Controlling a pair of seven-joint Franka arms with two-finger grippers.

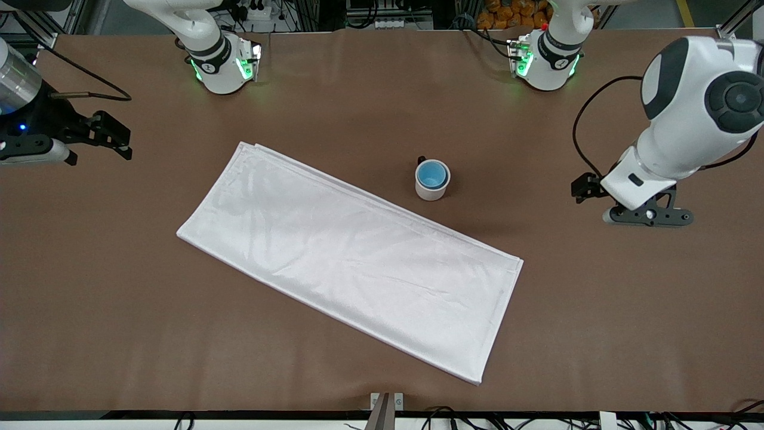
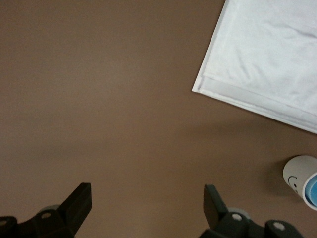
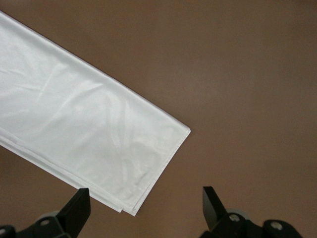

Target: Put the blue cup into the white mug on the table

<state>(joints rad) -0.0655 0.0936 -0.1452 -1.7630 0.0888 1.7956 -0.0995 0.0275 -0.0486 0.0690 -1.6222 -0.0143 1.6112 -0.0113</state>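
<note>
The blue cup is sitting inside the white mug, which is standing upright on the tabletop just beside the white cloth, seemingly not touching it. The left gripper is hovering over bare tabletop toward the left arm's end, fingers spread wide and holding nothing. The right gripper is waiting over its own end near the cloth's corner, fingers likewise wide.
</note>
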